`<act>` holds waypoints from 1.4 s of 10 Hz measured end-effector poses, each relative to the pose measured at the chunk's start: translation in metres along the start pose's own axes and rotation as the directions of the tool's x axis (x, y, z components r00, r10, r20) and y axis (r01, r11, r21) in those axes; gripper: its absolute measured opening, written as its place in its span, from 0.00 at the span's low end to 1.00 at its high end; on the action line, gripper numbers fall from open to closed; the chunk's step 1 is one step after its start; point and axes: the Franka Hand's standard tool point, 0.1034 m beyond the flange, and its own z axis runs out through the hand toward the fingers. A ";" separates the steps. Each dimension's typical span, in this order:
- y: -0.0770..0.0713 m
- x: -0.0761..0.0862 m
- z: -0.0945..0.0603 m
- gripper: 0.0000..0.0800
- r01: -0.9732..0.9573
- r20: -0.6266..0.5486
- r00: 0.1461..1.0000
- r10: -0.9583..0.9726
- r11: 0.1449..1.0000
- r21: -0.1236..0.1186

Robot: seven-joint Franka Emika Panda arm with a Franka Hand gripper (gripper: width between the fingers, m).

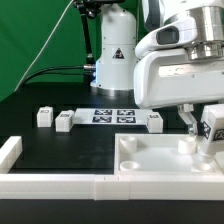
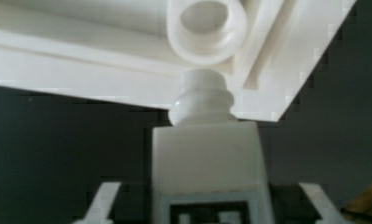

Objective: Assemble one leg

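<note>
At the exterior view's right, over the near corner of the large flat white square plastic panel (image 1: 150,166), the gripper (image 1: 203,128) is clamped on the small white stubby plastic leg (image 1: 214,124) with a black-and-white square tag. In the wrist view the two fingers (image 2: 105,204) flank the leg's blocky body, and its narrow stepped tip points at the panel's edge, just beside a round corner socket (image 2: 215,38) but not in it.

The leg looks light, hard and stiff, with smooth faces that could slip or twist under a loose pinch. The flat sides of the block are the sensible place to hold it, leaving the tip free. The tip seems the weak point if pushed in off-line.

Three more small white tagged legs (image 1: 44,117) (image 1: 65,120) (image 1: 155,121) lie in a row on the black table (image 1: 60,145), well apart from the gripper. The marker board (image 1: 112,116) lies between them. A white plastic rail (image 1: 50,183) borders the near side. The panel's raised rim around the socket is the likeliest thing to catch the tip.
</note>
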 end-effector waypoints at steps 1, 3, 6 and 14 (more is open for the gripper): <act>-0.003 -0.005 0.002 0.36 0.002 0.010 1.000 -0.002 1.000 0.003; -0.006 -0.008 0.003 0.36 0.005 0.010 1.000 -0.005 1.000 0.004; -0.008 -0.019 0.006 0.36 0.008 0.020 1.000 -0.008 1.000 0.005; -0.009 -0.028 0.020 0.36 0.007 -0.042 0.999 -0.008 1.000 -0.007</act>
